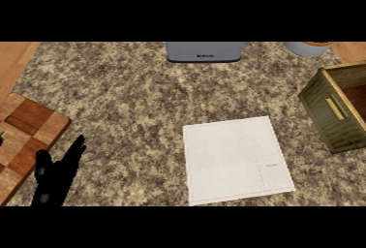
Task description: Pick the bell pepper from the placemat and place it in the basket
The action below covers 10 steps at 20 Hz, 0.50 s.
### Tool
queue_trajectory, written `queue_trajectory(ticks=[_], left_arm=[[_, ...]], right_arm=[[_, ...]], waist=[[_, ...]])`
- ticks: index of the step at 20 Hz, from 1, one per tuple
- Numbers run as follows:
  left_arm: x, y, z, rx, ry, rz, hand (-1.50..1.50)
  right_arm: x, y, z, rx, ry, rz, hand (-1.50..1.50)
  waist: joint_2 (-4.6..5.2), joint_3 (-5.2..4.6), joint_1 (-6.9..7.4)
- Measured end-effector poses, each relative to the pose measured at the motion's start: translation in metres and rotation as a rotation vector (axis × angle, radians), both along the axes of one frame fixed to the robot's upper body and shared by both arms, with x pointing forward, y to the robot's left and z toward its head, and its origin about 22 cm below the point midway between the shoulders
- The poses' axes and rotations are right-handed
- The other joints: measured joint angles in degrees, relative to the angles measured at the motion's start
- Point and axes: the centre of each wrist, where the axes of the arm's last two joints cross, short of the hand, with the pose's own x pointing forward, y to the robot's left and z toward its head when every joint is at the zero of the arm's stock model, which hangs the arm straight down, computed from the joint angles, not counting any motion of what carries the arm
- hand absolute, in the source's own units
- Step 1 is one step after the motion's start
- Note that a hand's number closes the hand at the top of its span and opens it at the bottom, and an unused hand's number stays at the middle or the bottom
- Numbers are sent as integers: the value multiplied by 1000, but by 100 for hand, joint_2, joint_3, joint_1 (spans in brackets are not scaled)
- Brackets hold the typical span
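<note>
A white placemat lies flat on the speckled counter, right of centre, with nothing on it. No bell pepper shows anywhere in the head view. An olive-brown basket stands at the right edge, its open inside partly cut off by the frame. My left hand rests at the lower left with its fingers straight and pointing up, holding nothing. My right hand is out of the picture.
A checkered wooden cutting board lies at the left edge beside my left hand. A grey appliance stands at the back centre. A pale round container sits at the back right.
</note>
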Motion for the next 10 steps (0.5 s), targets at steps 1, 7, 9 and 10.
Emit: queue_trajectory(ticks=[1, 7, 9, 10], left_arm=[[2, 0, 0, -5, 2, -5, 0], [6, -4, -1, 0, -12, -24, 0], [7, -5, -3, -1, -19, -30, 0], [6, -4, -4, 0, -25, -31, 0]], right_arm=[[3, -9, 9, -2, 4, -5, 150], [26, -44, 30, -39, 39, -45, 150], [38, -53, 30, -39, 42, -49, 150], [43, -58, 25, -41, 48, -46, 150]], waist=[[6, 1, 22], [27, 10, 125], [33, 13, 152], [34, 14, 158]])
